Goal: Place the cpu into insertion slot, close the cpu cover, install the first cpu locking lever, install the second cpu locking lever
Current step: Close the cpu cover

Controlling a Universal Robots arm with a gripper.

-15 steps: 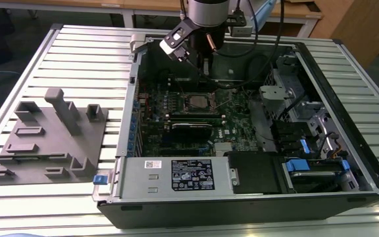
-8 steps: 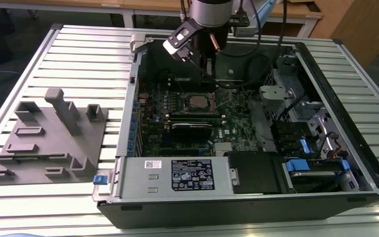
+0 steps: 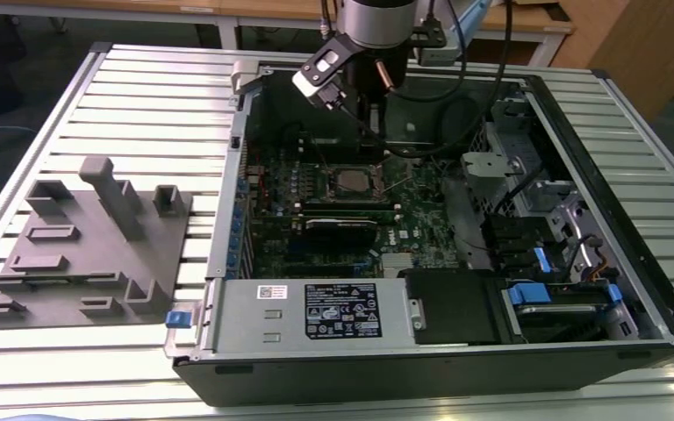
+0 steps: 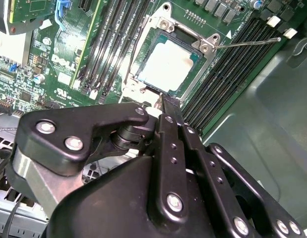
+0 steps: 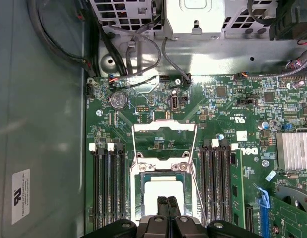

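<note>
The cpu (image 5: 163, 191) (image 4: 168, 67), a square chip with a silvery top, lies flat in the insertion slot (image 5: 139, 196) (image 3: 349, 182) on the green motherboard. At the slot's far end the cpu cover (image 5: 163, 128), a thin silver frame, appears hinged up, with board showing through its window. One wire locking lever (image 4: 247, 42) sticks out sideways from the slot. Another lever (image 4: 132, 49) runs along the opposite side. My gripper (image 5: 168, 199) (image 4: 168, 99) (image 3: 375, 132) hovers over the slot's near edge. It is shut, fingers together, with nothing between them.
Black memory slots (image 5: 107, 183) (image 5: 217, 178) flank the socket on both sides. A finned heatsink (image 5: 294, 148) and a cable bundle (image 5: 138, 54) lie nearby inside the open case (image 3: 232, 158). A grey fixture block (image 3: 91, 246) stands on the table at the exterior view's left.
</note>
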